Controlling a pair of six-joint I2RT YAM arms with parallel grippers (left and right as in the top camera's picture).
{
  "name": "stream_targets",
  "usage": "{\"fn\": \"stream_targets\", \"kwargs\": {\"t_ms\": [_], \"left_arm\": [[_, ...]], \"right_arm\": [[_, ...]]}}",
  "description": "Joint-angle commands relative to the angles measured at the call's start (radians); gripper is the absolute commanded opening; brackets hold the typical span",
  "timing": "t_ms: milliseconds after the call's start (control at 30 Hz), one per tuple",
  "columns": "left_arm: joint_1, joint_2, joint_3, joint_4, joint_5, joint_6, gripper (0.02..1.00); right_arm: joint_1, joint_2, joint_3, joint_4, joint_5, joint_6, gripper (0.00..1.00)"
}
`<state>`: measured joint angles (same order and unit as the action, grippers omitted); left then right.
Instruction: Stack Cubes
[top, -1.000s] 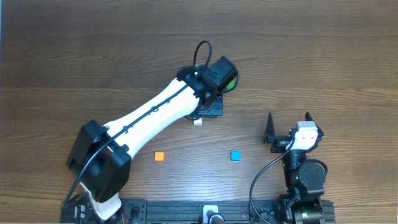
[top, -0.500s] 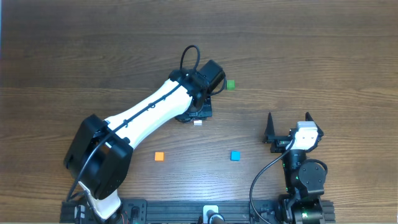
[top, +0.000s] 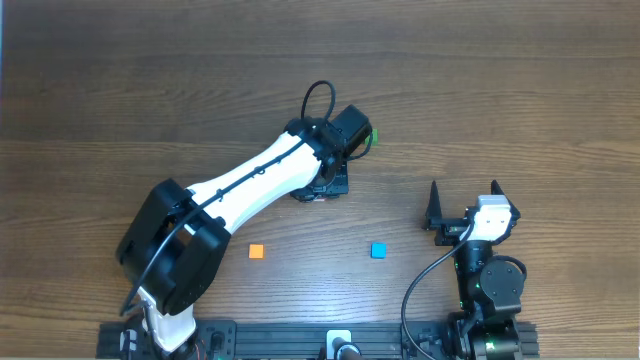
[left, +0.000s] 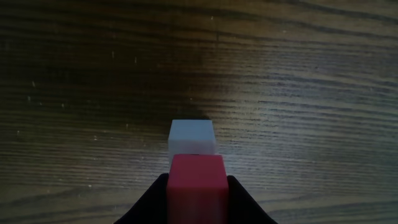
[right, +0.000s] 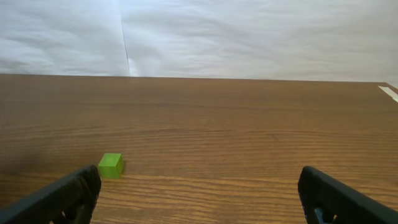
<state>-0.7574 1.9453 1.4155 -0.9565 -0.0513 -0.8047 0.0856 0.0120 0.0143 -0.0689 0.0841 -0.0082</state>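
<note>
My left gripper (left: 196, 190) is shut on a red cube (left: 196, 180), held low over the wooden table. A white cube (left: 193, 138) sits on the table just beyond the red one, touching or nearly touching it. From above, the left gripper (top: 323, 186) is at the table's middle, with a green cube (top: 371, 137) peeking out beside its wrist. An orange cube (top: 257, 251) and a blue cube (top: 378, 250) lie nearer the front edge. My right gripper (top: 465, 205) stands open at the right with nothing in it; its own view has the green cube (right: 111, 165) at the lower left.
The wooden table (top: 520, 90) has bare room at the back and on both sides. The left arm's white link (top: 250, 180) slants across the middle. A white wall (right: 249, 37) stands behind the table's far edge.
The left arm swung left off the green cube, then back a little to the right. Its gripper now covers the white cube in the top view. The right arm stayed still.
</note>
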Motion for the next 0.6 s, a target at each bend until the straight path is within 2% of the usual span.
{"fn": "stream_targets", "kwargs": {"t_ms": [33,600], "left_arm": [[0.001,0.015,-0.011,0.004,-0.043,0.012,0.04],[0.001,0.019,-0.011,0.011,-0.051,0.011,0.04]], "right_arm": [[-0.006,-0.006,-0.009,0.002,-0.009,-0.008,0.993],[-0.006,-0.006,-0.009,0.002,-0.009,-0.008,0.993]]}}
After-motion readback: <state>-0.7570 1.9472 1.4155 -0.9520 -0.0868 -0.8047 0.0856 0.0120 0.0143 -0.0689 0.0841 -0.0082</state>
